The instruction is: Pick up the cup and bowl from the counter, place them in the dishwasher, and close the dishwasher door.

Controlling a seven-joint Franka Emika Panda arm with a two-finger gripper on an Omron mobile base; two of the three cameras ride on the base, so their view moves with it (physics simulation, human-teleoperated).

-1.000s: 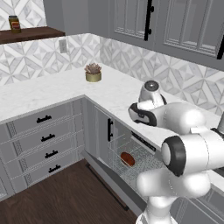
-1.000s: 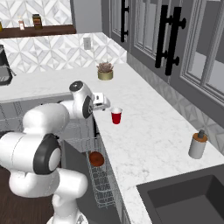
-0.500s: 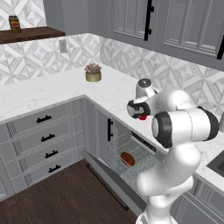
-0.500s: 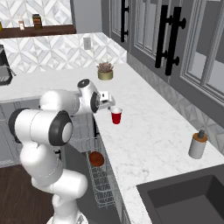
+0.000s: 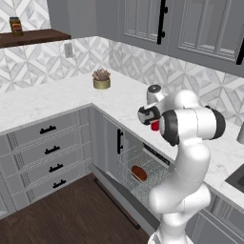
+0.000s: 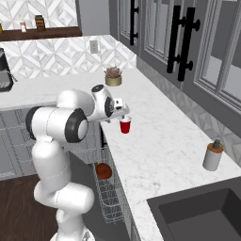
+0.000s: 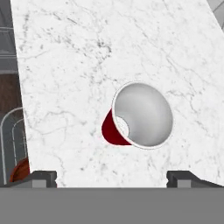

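The red cup [image 7: 140, 116] stands upright on the white marble counter [image 7: 65, 65], its white inside facing the hand camera. My gripper [image 7: 113, 179] hovers just above the cup [image 6: 124, 126], open, its fingertips spread wider than the rim and touching nothing. From the left base view the gripper [image 5: 151, 121] hides most of the cup [image 5: 155, 126]. The dark reddish-brown bowl [image 5: 139, 173] lies in the wire rack [image 5: 147, 164] of the dishwasher, and it shows too as the bowl [image 6: 104, 171] and the bowl [image 7: 19, 170]. The dishwasher door [image 5: 119, 205] hangs open, dark inner face up.
A gold plant pot [image 6: 112, 76] stands farther back along the counter. A grey soap dispenser [image 6: 212, 155] sits near the dark sink [image 6: 202, 216]. Grey drawers with black handles [image 5: 47, 147] flank the dishwasher on the left. Upper cabinets hang over the counter's rear.
The arm's elbow has swung up and over, and the hand has moved a little toward the cup to hover above it. Cup and bowl have stayed put.
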